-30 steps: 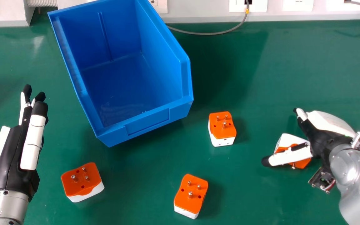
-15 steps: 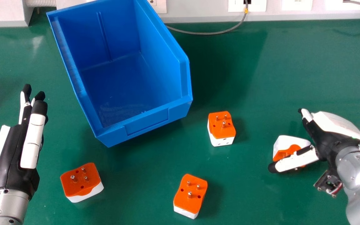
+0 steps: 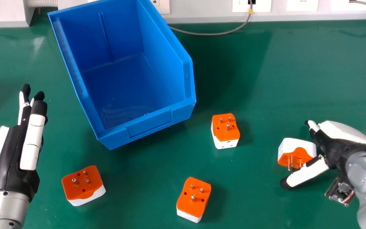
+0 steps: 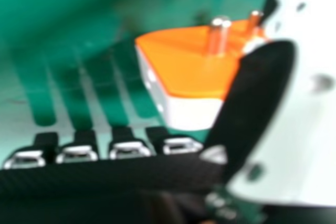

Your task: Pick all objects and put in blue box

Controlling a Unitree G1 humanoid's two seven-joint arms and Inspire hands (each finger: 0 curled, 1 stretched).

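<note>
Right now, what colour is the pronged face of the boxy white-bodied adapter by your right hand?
The pronged face is orange, clearest in the right hand view.

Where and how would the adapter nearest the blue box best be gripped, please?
I would pinch the adapter by opposite sides of its white body, bringing the right hand in from the robot's right. Its pins point up, leaving those sides free, and the blue box stands off to its left.

Can read no text, label, brand, number or sign; can spot tiny dark marks on the silver cylindrical left forearm (image 3: 8, 208), too small to decipher.
</note>
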